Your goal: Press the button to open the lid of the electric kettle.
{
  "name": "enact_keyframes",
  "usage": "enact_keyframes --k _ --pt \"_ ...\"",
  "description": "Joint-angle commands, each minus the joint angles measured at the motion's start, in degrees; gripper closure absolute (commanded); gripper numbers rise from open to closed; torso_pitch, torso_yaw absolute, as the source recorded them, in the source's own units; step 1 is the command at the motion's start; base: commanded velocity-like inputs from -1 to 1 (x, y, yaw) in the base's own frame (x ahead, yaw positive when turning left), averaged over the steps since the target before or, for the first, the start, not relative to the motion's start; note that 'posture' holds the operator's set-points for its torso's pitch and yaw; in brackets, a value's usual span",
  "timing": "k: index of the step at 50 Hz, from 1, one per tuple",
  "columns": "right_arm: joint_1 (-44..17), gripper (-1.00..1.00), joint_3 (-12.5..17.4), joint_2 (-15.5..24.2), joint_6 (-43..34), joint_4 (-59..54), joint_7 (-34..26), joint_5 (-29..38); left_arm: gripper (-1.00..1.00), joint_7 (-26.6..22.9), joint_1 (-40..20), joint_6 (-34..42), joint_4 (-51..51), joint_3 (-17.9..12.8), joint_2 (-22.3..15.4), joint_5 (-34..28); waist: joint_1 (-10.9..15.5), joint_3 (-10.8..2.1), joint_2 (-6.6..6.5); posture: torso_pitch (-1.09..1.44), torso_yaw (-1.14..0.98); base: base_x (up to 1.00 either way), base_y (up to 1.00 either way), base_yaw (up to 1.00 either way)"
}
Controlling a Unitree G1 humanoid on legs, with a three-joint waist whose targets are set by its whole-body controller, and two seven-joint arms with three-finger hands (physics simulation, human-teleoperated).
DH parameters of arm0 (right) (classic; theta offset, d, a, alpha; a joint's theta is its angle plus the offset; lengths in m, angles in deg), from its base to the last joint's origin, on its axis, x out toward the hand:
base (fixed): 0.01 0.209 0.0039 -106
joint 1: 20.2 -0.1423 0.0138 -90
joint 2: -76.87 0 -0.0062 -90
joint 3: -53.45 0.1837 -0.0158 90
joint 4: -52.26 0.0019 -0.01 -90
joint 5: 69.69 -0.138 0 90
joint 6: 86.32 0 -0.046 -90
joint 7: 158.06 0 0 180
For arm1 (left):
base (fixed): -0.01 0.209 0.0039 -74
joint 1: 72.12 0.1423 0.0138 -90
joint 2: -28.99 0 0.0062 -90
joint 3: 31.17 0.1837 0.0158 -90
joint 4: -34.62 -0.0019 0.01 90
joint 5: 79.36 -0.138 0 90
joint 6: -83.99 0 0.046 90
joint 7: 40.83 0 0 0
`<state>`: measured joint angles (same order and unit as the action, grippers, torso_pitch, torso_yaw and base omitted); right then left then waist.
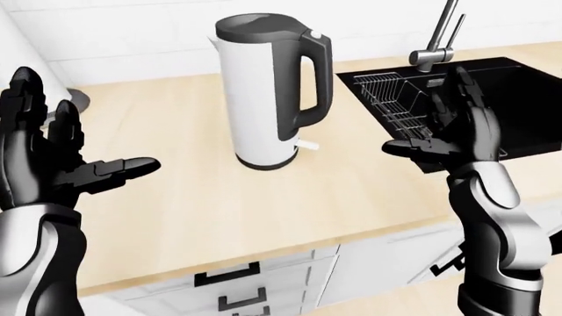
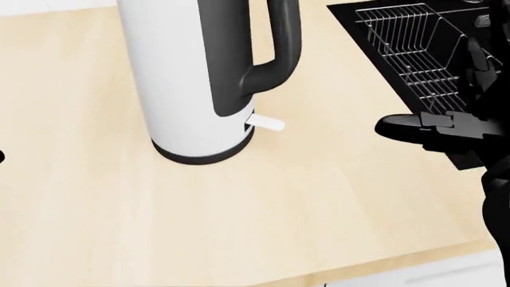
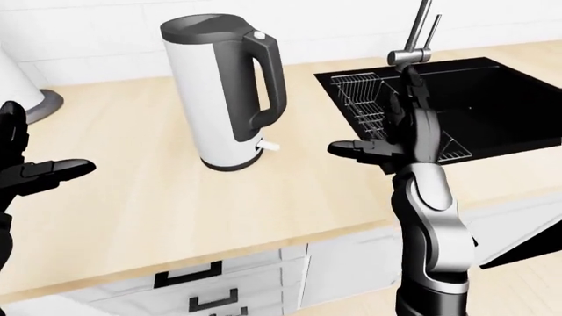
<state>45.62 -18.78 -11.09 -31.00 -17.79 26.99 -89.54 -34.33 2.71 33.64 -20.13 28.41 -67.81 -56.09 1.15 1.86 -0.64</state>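
The electric kettle [image 1: 268, 92] stands upright on the wooden counter [image 1: 263, 204], near the middle of the left-eye view, its white body resting on a dark base. Its dark lid [image 1: 256, 27] lies closed on top, and a small pale button [image 1: 313, 34] sits at the top of the black handle [image 1: 308, 85], which faces the view's right. A small white lever [image 2: 265, 124] sticks out low on the kettle's side, just under the handle.

The left hand [image 1: 53, 155] hangs at the left edge of the left-eye view, fingers spread and loose, thumb pointing toward the kettle, well apart from it and gripping nothing. The right hand [image 1: 456, 128] hovers to the right of the kettle, over the edge of the black sink [image 1: 518, 99], palm turned toward the kettle with fingers upright and unclenched, holding nothing and not touching the handle.

A wire rack [image 1: 391, 102] sits inside the sink, and a metal faucet [image 1: 437, 39] rises above it. White drawers [image 1: 246, 283] with dark handles show beneath the counter
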Motion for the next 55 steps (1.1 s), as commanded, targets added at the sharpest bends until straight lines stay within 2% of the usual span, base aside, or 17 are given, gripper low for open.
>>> enact_keyframes --k 1,4,7,12,13,14,16,19,23,31,34,46,49,50,52,53,55 --pt "-1.28 -1.00 0.23 0.59 1.80 1.37 -0.15 -0.09 -1.00 -0.12 -1.05 -1.38 1.29 -0.39 -0.77 -0.06 -0.04 -1.15 -0.44 0.00 0.00 0.12 0.31 0.00" --pt "-1.23 -1.00 0.37 0.54 2.08 1.37 -0.17 -0.38 -1.00 -0.35 -0.82 -1.77 1.17 -0.14 -0.63 -0.49 -0.17 -0.76 -0.13 0.00 0.00 0.07 0.13 0.00" --pt "-1.25 -1.00 0.55 0.49 2.69 0.76 -0.11 -0.69 -1.00 -0.53 -0.84 -1.85 1.14 0.04 -0.50 -0.88 -0.60 -0.60 -0.61 0.00 0.00 0.00 0.00 0.00" --pt "-1.90 -1.00 1.24 1.22 3.14 0.11 0.68 -2.30 -1.00 -0.66 -0.98 -1.47 1.57 -0.03 -0.38 -1.06 -0.40 0.55 0.34 0.00 0.00 0.00 0.00 0.00" --pt "-1.93 -1.00 1.26 1.35 3.34 -0.07 0.72 -2.42 -1.00 -0.69 -0.98 -1.47 1.64 -0.01 -0.40 -1.12 -0.32 0.50 0.82 0.00 0.00 0.00 0.00 0.00" --pt "-1.91 -1.00 1.25 1.47 3.61 -0.27 0.78 -2.51 -1.00 -0.82 -0.90 -1.67 1.66 0.14 -0.44 -1.44 0.65 -0.25 -0.43 0.00 0.00 0.00 0.00 0.00" --pt "-2.29 -1.00 1.37 1.86 4.14 -1.05 0.94 -2.60 -1.00 -1.23 -0.67 -3.00 1.41 0.82 -0.54 -3.34 0.05 -0.40 -0.82 0.00 0.00 0.00 0.00 0.00" --pt "-3.03 -1.00 1.82 2.79 4.53 -1.88 1.34 -2.92 -1.00 -1.90 -0.77 -3.58 1.82 1.61 -0.34 -5.49 -0.09 -0.32 -0.65 0.00 0.00 0.00 0.00 0.00" --pt "-3.97 -1.00 2.30 4.05 5.69 -4.26 1.48 -2.81 -1.00 -1.05 -2.01 -2.90 1.74 -0.05 -0.36 -4.17 -0.45 -0.76 -0.82 0.00 0.00 0.00 0.00 0.00" --pt "-5.33 -1.00 2.77 6.02 6.05 -6.92 1.89 -2.80 -1.00 -3.14 -0.80 -4.70 2.49 0.00 0.02 -4.35 -0.36 -0.26 0.98 0.00 0.00 0.00 0.00 0.00" --pt "-5.60 -1.00 2.72 6.15 5.82 -7.06 2.28 -2.85 -1.00 -2.06 -1.27 -2.86 2.03 -0.65 0.05 -2.52 -0.03 -0.62 1.10 0.00 0.00 0.00 0.00 0.00" --pt "-5.25 -1.00 2.67 5.90 5.41 -5.20 2.34 -2.67 -1.00 -0.31 -1.10 -1.59 3.06 -0.57 -0.27 0.97 -1.38 -2.34 -0.71 -0.07 0.00 0.00 0.00 0.00" --pt "-5.28 -1.00 2.58 5.98 5.07 -4.62 2.40 -2.68 -1.00 -0.20 -1.00 -1.80 3.04 -0.48 -0.44 1.03 -1.99 -3.84 -1.71 -0.10 0.00 0.00 0.00 0.00" --pt "-5.32 -1.00 2.56 5.97 5.08 -4.69 2.41 -2.62 -1.00 -0.19 -0.99 -1.84 3.02 -0.47 -0.50 1.02 -2.08 -4.68 -1.61 -0.11 0.00 0.00 0.00 0.00" --pt "-5.34 -1.00 2.53 5.97 5.16 -4.83 2.35 -2.47 -1.00 -0.12 -1.05 -1.79 2.99 -0.31 -0.49 1.09 -1.82 -6.11 -0.14 -0.13 0.00 0.00 0.00 0.00" --pt "-5.35 -1.00 2.48 5.95 5.13 -4.81 2.31 -2.44 -1.00 -0.10 -1.08 -1.82 2.94 -0.18 -0.52 1.01 -0.99 -6.09 -0.77 -0.14 0.00 0.00 0.00 0.00" --pt "-5.35 -1.00 2.44 5.89 5.03 -4.65 2.25 -2.44 -1.00 -0.07 -1.14 -1.91 2.90 -0.19 -0.60 0.90 -1.16 -6.51 -0.49 -0.16 0.00 0.00 0.00 0.00"
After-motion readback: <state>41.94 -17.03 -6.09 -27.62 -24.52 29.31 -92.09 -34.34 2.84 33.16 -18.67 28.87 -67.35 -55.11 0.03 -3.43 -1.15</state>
